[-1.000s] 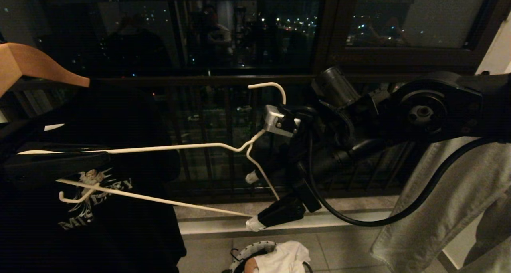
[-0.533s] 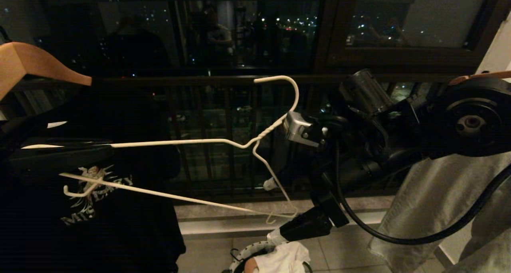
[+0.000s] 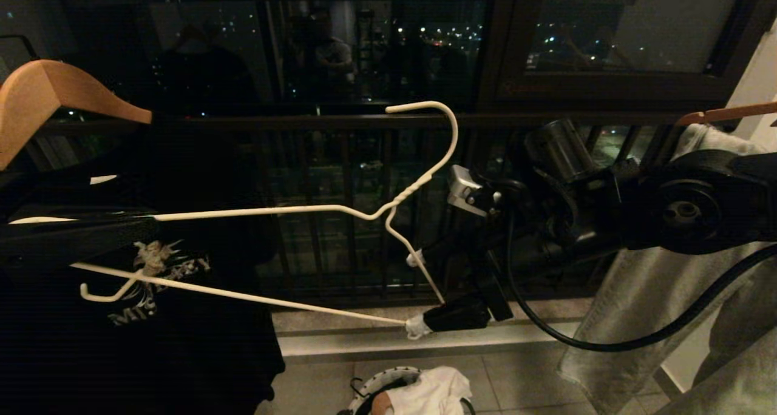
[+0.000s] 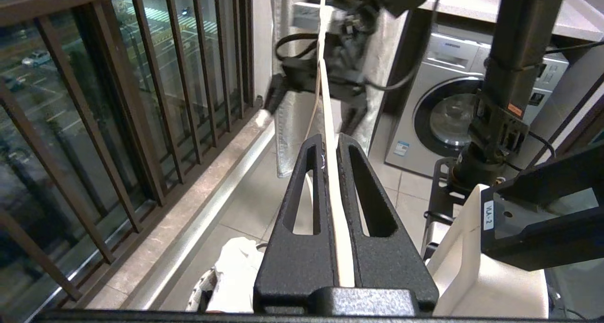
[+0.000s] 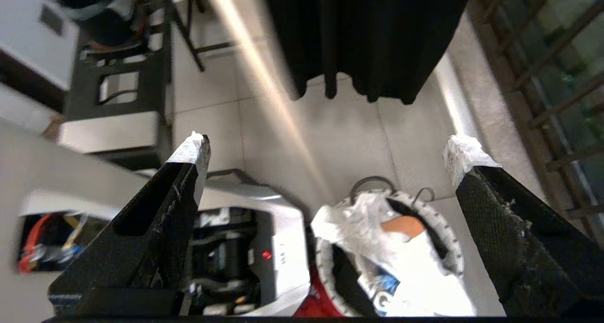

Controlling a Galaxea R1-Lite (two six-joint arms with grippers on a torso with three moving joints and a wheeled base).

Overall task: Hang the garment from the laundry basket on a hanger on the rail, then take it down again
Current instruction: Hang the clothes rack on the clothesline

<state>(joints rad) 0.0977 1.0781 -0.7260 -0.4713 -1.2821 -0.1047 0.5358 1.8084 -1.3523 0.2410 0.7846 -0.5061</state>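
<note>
Little is done: left gripper (image 4: 337, 172) clamps the bare hanger (image 3: 267, 212) off the rail, right gripper's (image 5: 325, 153) fingers gape empty, and the garment (image 5: 318, 309) lies in the basket (image 3: 379, 380) at 6 o'clock.

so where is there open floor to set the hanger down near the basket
Bare tiles lie between the hanging black T-shirt and the laundry basket, alongside the window sill. The basket's other side is crowded: the robot's base touches it, and clothes fill the basket.
</note>
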